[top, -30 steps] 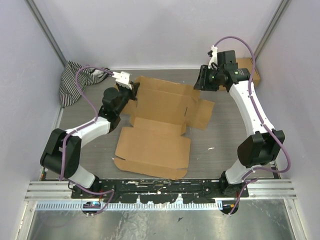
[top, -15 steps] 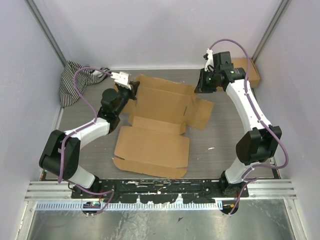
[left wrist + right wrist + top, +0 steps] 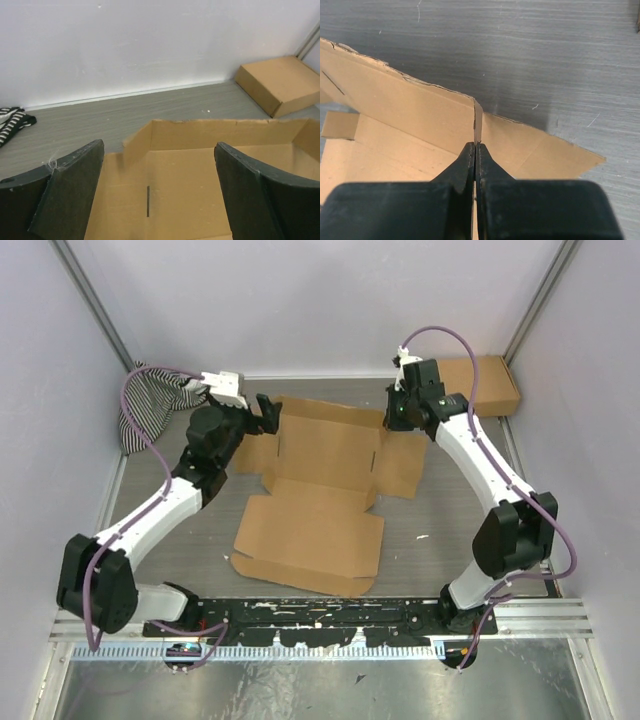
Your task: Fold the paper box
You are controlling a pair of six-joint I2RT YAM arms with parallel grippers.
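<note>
The brown corrugated cardboard die-cut box sheet [image 3: 320, 455] lies mid grey desk [image 3: 450, 510], far walls partly raised. Right tool [image 3: 475, 146] pinches its upright far-right corner flap. Left tool [image 3: 268, 412] spread wide at the far-left corner.

The right gripper [image 3: 396, 420] has swung left onto a corner wall of the paper box [image 3: 325, 455]. The left gripper has risen and opened wide.

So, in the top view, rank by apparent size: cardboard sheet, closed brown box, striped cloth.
1. paper box, clearly largest.
2-3. closed brown box and striped cloth look alike; the left arm hides part of the cloth, so unranked.
</note>
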